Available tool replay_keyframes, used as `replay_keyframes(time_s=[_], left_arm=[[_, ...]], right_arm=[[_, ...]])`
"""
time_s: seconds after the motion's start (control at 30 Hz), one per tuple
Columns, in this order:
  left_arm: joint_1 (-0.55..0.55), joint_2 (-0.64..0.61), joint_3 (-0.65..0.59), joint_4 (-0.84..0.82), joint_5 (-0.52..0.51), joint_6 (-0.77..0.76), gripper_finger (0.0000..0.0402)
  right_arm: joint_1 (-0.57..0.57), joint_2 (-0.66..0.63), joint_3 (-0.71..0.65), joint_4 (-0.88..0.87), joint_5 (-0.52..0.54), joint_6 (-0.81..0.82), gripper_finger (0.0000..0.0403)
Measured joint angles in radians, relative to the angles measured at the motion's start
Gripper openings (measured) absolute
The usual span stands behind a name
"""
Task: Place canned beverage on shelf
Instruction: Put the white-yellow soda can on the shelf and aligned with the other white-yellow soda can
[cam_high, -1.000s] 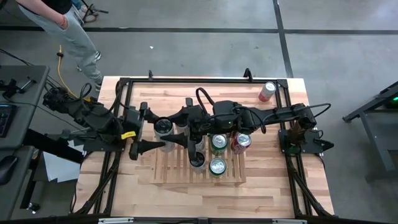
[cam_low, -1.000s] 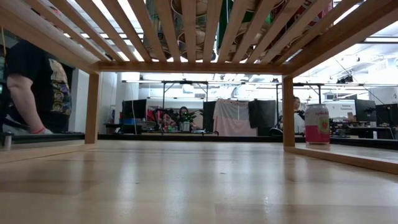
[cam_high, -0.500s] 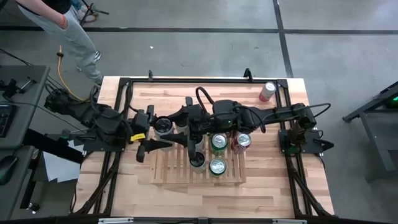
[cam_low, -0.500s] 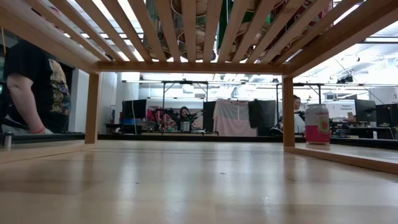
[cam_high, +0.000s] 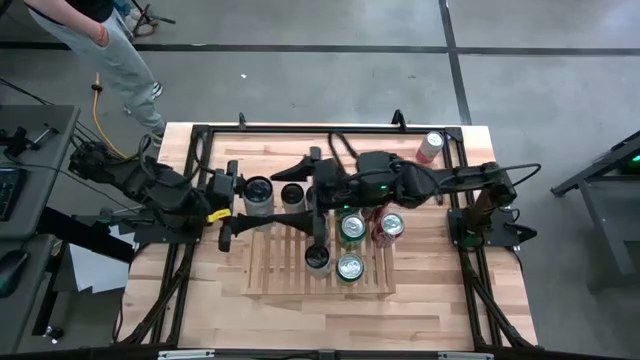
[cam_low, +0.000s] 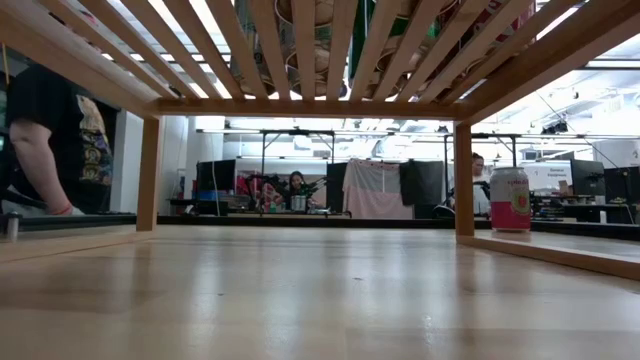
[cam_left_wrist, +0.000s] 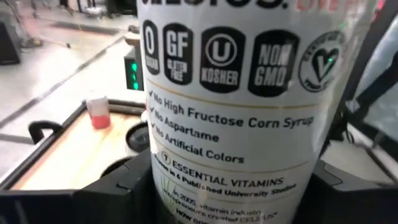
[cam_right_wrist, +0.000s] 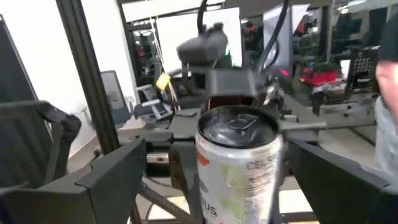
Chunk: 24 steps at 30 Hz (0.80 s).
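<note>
Several cans stand on the shelf (cam_high: 268, 277) at frame centre, a white can (cam_high: 258, 194) at its upper-left edge is pinched in the left tool (cam_high: 232, 211), the right tool (cam_high: 312, 200) spread around the same can; pink can (cam_high: 428, 147) upper right awaits.

We note a butcher-block table (cam_high: 420, 300) carrying a slatted wooden shelf (cam_high: 272, 278) near its middle; a pink can (cam_high: 429, 147) stands upright on the bare tabletop, well apart from the shelf. On the slats stand two green-topped cans (cam_high: 350, 228), a red-topped can (cam_high: 390, 227) and some dark-topped cans (cam_high: 317, 258); all upright.
</note>
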Motion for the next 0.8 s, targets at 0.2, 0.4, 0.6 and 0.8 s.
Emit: replay_keyframes(time_s=[0.2, 0.4, 0.6, 0.8], left_arm=[[-0.030, -0.111, -0.276, 0.285, -0.015, -0.045, 0.0231], [-0.075, -0.271, -0.691, 0.765, -0.015, -0.158, 0.0231], [-0.089, -0.211, -0.822, 0.974, -0.018, -0.168, 0.0231], [-0.092, -0.047, -0.728, 0.961, -0.025, -0.067, 0.0231]], right_arm=[[0.002, -0.057, 0.001, -0.122, 0.045, 0.012, 0.0376], [0.009, -0.087, 0.001, -0.174, 0.097, 0.028, 0.0377], [0.015, -0.089, 0.000, -0.195, 0.153, 0.030, 0.0378], [0.014, -0.089, 0.000, -0.209, 0.202, 0.054, 0.0378]])
